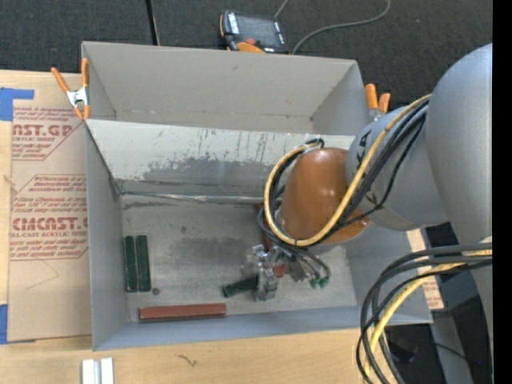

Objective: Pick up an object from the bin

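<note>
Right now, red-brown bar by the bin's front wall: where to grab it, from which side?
Probably mid-length of the red-brown bar, from straight above, closing across its narrow width. It lies flat and long, left to right, so the middle balances it. The front wall sits close, so clearance there looks tight.

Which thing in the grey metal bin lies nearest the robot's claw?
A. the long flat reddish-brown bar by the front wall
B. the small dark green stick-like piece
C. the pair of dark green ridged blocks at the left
B: the small dark green stick-like piece lies right beside the claw, while the long flat reddish-brown bar and the pair of dark green ridged blocks lie farther off to the left.
</note>
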`<move>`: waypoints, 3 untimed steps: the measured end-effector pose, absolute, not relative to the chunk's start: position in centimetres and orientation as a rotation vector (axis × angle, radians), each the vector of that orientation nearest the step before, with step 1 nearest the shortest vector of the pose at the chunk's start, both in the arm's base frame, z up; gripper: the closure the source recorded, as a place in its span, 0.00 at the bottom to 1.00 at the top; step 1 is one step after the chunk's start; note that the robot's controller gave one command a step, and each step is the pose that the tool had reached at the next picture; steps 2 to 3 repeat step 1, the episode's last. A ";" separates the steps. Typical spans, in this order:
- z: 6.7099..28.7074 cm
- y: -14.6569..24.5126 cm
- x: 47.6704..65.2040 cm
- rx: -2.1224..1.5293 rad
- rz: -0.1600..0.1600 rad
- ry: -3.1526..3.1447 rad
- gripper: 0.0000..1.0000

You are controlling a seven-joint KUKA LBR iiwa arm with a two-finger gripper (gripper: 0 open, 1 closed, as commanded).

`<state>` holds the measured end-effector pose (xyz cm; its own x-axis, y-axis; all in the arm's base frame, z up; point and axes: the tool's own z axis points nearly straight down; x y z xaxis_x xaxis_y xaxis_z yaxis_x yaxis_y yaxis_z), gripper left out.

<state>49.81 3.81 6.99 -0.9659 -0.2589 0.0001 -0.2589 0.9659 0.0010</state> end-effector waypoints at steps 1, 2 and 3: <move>23.8 4.1 48.1 0.370 0.001 -3.129 1.00; 23.8 4.1 48.1 0.370 0.001 -3.129 1.00; 23.8 4.1 48.1 0.370 0.001 -3.129 1.00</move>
